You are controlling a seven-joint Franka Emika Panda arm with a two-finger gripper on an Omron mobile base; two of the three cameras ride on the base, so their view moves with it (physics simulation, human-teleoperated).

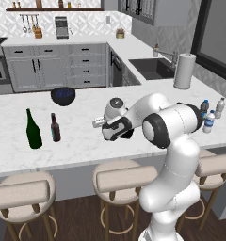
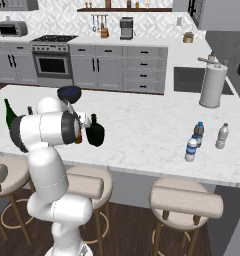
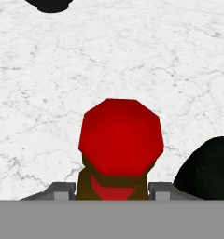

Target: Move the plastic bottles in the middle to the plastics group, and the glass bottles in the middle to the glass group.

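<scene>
Currently: gripper (image 3: 112, 189) clamped around amber bottle (image 3: 119, 144), red top up; black bottle (image 2: 95, 133) just beside.

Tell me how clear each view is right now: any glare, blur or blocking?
Left base view: even light, no glare; the gripper blocks the bottle it holds. Right base view: soft and low in detail; squat black round-bellied bottle clear beside the arm. Hand view: red-topped amber bottle fills the foreground, blocky; white marble counter flat-lit.

White veined marble counter (image 3: 132, 56), matt.
</scene>
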